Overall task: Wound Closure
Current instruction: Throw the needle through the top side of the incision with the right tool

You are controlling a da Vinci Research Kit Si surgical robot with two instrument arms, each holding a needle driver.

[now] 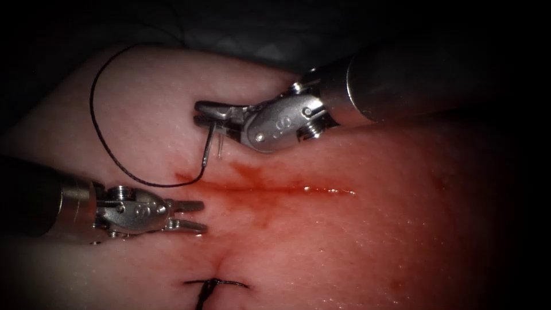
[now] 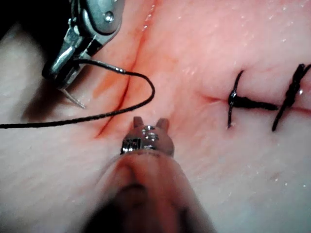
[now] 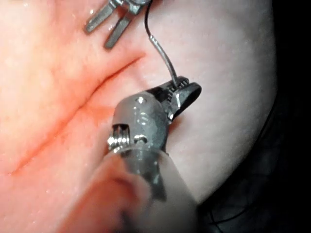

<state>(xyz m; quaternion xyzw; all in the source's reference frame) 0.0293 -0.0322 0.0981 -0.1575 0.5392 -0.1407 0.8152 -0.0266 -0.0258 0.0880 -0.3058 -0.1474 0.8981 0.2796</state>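
Observation:
My right tool [image 1: 201, 113] reaches in from the upper right, its jaws shut on the curved needle [image 1: 208, 146] near mid-curve. Both needle ends hang free above the tissue [image 1: 373, 229], over the left end of the red-stained cut [image 1: 275, 188]; the needle is not in the tissue. Black thread [image 1: 94, 126] runs from the needle's tail in a wide loop to the left and back. My left tool [image 1: 195, 216] lies low at the left, open and holding nothing. The left wrist view shows the left tool [image 2: 150, 124], right tool [image 2: 58, 77], needle [image 2: 104, 65] and thread [image 2: 73, 119]. The right wrist view shows the right tool [image 3: 187, 90] on the needle [image 3: 165, 60].
A tied black stitch [image 1: 215, 283] crosses the wound at the near edge; two stitches [image 2: 233, 102] [image 2: 291, 94] show in the left wrist view. Red fluid [image 1: 252, 172] spreads around the cut. Dark cloth [image 1: 229, 28] lies behind the tissue.

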